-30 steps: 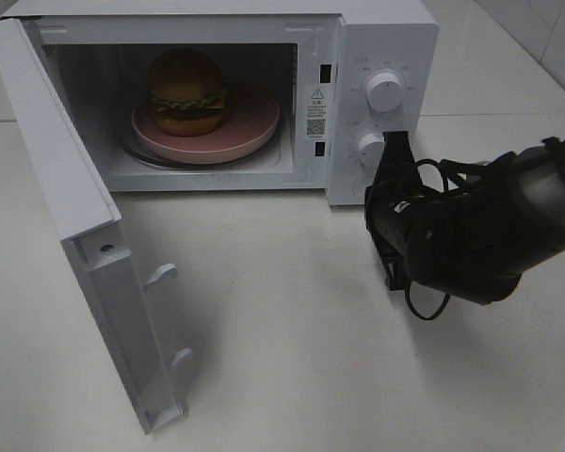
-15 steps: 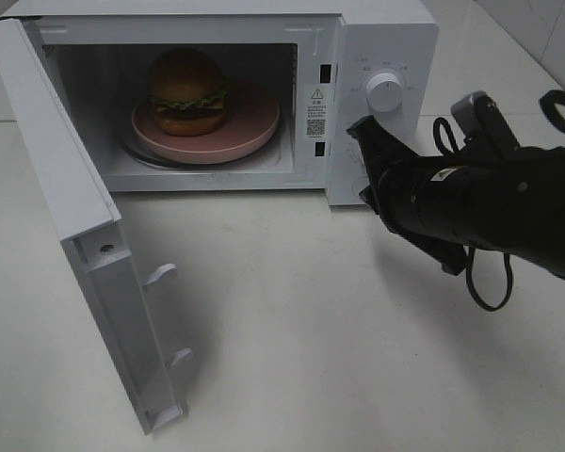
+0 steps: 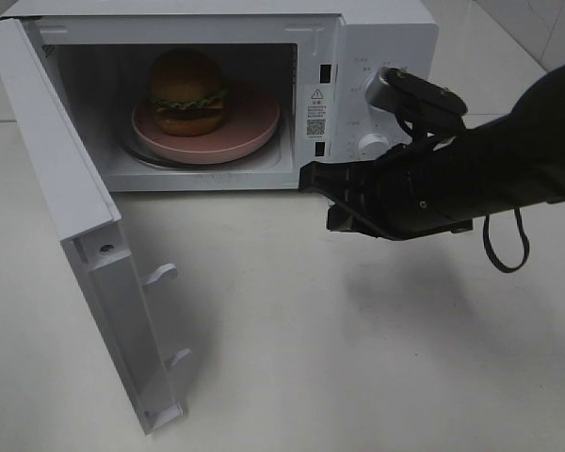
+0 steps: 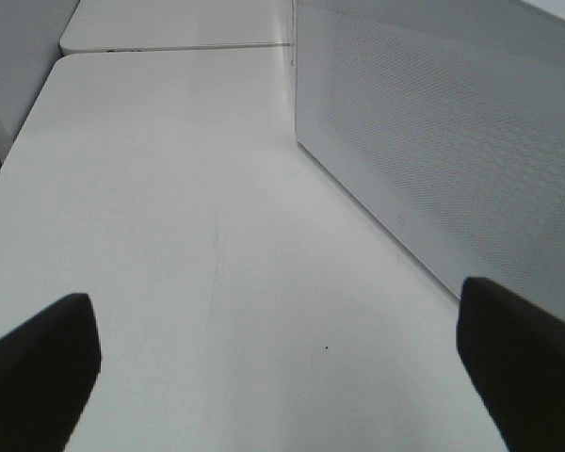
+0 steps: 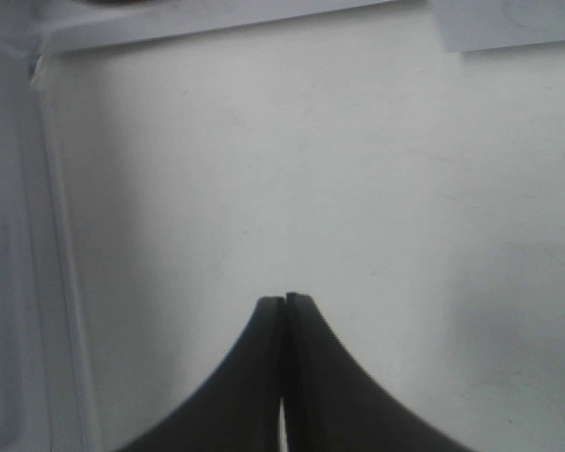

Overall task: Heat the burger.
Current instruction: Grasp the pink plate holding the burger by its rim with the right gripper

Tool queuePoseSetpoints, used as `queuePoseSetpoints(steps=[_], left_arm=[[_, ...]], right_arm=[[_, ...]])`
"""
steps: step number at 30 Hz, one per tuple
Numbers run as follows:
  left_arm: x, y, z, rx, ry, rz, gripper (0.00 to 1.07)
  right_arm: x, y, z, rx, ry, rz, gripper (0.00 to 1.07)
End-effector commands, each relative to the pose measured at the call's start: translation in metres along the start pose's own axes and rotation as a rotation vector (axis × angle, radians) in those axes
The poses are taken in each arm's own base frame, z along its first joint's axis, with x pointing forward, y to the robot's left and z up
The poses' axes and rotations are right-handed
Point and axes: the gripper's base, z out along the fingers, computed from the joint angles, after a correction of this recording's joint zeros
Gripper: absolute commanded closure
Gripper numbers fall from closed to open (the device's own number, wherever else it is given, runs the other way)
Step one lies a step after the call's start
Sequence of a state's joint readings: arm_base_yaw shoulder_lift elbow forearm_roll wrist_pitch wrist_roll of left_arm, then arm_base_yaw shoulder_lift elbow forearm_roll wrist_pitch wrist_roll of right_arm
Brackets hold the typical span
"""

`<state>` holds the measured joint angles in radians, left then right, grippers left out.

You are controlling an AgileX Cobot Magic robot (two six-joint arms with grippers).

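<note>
The burger (image 3: 188,91) sits inside the microwave (image 3: 386,33), upper left of the frame; the right claw (image 3: 311,176), shut and empty, has slid across from the knobs (image 3: 372,144) toward the open door (image 3: 66,198), likely to close it; the left claw (image 4: 275,320) gapes wide, empty.

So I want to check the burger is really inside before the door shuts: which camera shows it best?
The exterior high view: the burger sits in plain sight on the pink plate inside the open microwave. Neither wrist view shows it; both look mainly at the table.
</note>
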<state>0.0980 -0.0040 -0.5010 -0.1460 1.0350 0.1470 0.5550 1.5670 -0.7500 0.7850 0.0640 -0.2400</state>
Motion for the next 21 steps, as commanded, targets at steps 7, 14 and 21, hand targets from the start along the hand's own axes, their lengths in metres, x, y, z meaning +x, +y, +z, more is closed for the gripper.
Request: queuePoseSetpoints(steps=[7,14,21], left_arm=[[0.002,-0.001,-0.003,-0.004,-0.024,0.004,0.09],[0.002,-0.001,-0.003,-0.004,-0.024,0.004,0.09],[0.002,-0.001,-0.003,-0.004,-0.024,0.004,0.09]], right_arm=[[-0.015,0.019,-0.015,-0.045,0.166,-0.359,1.07],[-0.032,0.028,-0.033,-0.005,0.311,-0.656,1.06],[-0.040,0.028,-0.046,0.008,0.424,-0.975,1.04]])
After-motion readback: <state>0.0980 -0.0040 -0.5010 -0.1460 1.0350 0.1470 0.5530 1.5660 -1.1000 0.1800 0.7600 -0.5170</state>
